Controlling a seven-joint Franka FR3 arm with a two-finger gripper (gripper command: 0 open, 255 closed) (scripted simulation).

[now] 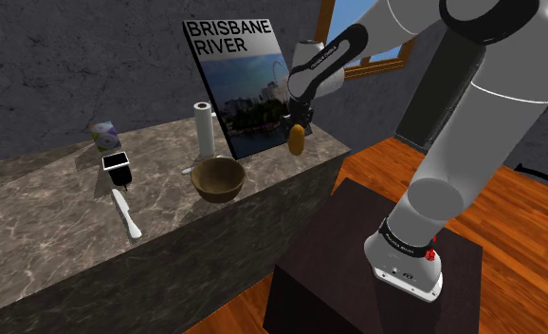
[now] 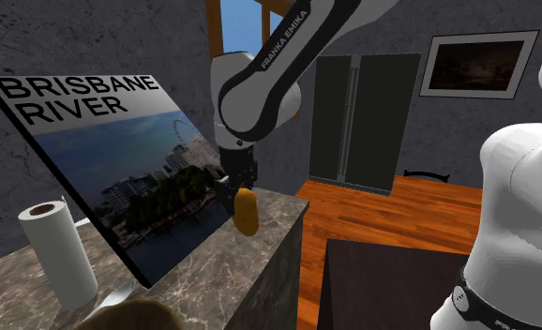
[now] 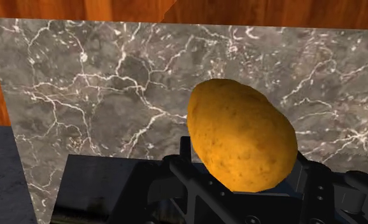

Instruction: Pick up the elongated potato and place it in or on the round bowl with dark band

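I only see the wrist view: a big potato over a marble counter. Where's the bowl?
Observer: The brown bowl sits on the counter, toward the shoulder view's left of the potato and nearer that camera.
Operator: Is my potato up in the air?
Observer: Yes. In the second exterior view the gripper holds it upright, clear above the counter, near the counter's end.
Operator: What's close to the bowl?
Observer: A white paper-towel roll stands upright just behind it in the shoulder view.
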